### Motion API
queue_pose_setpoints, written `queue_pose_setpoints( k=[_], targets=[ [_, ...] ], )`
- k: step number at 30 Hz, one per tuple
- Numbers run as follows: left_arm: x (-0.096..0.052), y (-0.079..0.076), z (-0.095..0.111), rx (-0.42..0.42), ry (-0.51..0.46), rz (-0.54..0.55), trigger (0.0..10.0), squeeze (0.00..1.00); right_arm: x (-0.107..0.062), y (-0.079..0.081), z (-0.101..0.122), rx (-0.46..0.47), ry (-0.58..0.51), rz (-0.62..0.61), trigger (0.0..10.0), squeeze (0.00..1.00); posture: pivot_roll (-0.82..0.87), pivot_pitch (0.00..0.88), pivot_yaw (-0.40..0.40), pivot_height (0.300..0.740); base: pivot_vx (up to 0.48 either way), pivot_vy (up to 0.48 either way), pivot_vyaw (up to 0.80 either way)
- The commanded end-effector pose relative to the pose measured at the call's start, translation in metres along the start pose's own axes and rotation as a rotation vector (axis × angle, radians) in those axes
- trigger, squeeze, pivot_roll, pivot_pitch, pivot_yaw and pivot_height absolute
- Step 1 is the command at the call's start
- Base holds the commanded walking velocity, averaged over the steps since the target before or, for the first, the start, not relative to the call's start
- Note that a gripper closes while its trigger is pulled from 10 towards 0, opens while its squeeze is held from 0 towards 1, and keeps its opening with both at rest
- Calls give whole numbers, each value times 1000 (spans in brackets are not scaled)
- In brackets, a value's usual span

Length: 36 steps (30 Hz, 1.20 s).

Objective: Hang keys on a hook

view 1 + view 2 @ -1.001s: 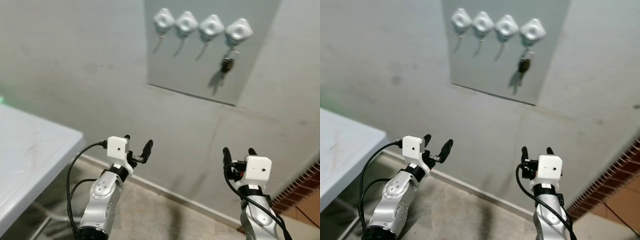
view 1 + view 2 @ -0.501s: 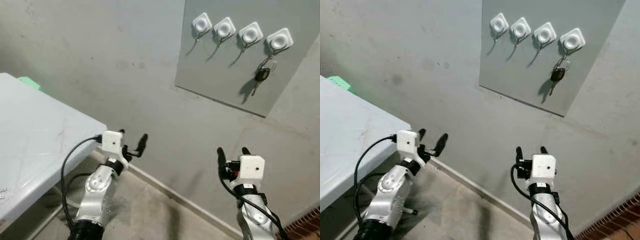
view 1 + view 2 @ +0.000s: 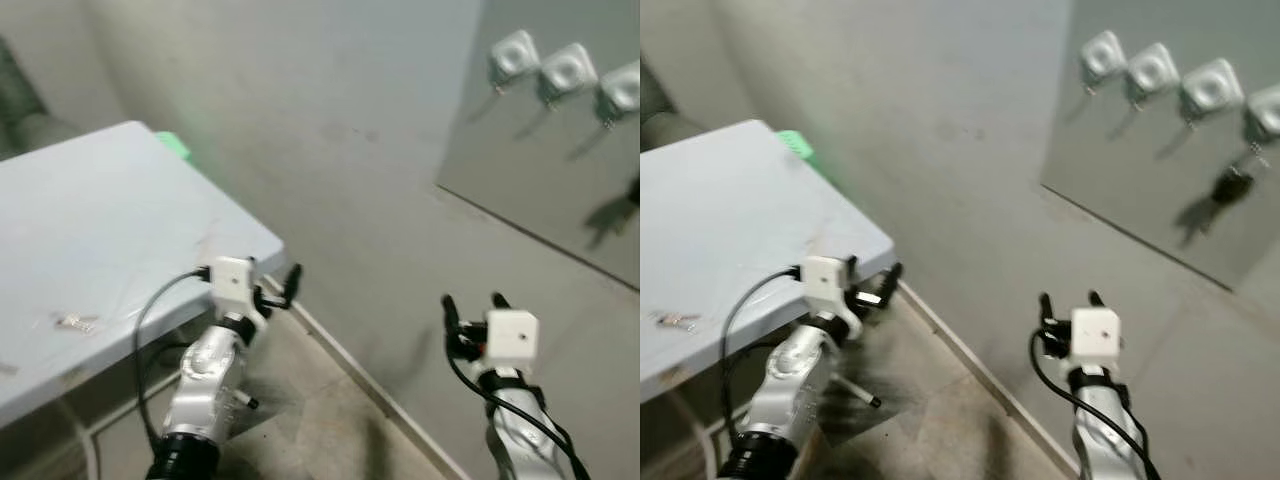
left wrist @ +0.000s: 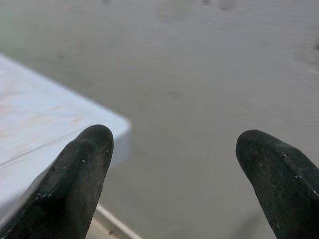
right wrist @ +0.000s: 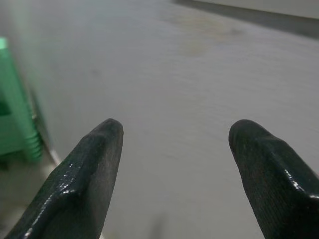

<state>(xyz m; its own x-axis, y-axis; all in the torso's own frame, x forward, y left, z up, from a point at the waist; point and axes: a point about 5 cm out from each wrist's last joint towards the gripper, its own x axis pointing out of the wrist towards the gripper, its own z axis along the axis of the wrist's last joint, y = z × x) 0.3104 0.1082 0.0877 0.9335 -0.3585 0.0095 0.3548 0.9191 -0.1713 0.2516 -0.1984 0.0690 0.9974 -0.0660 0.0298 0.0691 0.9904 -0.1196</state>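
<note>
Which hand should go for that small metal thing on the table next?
Left, probably. The left hand is open at the edge of the table, near the small metal thing; the right hand, also open, faces the wall farther off.

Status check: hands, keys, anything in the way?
Left hand open, empty. Right hand open, empty. Keys hanging on a wall hook. Table close by left hand.

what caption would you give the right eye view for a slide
Both open grippers, left gripper and right gripper, raised before a grey wall, keys hanging on the hook panel.
</note>
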Motion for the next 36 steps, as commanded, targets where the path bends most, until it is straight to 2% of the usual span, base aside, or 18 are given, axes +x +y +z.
queue_pose_setpoints(
  k=[1, 11, 23, 27, 33, 36],
  targets=[
    [-4, 12, 1, 10, 12, 33, 10000, 0, 3, 8, 4, 21, -16, 21, 10000, 0, 2, 0, -9, 740, 0, 0, 800],
    [-2, 10, 7, -19, -7, 17, 10000, 0, 3, 6, 6, 18, -22, 24, 10000, 0, 4, 0, -11, 740, 0, 0, 800],
    [-3, 11, 8, -11, -5, 31, 10000, 0, 7, 7, 7, 15, -27, 36, 10000, 0, 15, 0, -22, 740, 0, 0, 800],
    [-3, 11, 8, 14, -4, 35, 10000, 0, 9, 8, 8, 15, -28, 43, 10000, 0, 19, 0, -27, 740, 0, 0, 800],
    [-4, 11, 7, 2, -1, 41, 10000, 0, 10, 9, 8, 22, -27, 51, 10000, 0, 24, 0, -29, 740, 0, 0, 800],
    [-4, 11, 7, 0, -1, 45, 10000, 0, 10, 10, 8, 39, -25, 59, 10000, 0, 25, 0, -30, 740, 0, 0, 200]
  ],
)
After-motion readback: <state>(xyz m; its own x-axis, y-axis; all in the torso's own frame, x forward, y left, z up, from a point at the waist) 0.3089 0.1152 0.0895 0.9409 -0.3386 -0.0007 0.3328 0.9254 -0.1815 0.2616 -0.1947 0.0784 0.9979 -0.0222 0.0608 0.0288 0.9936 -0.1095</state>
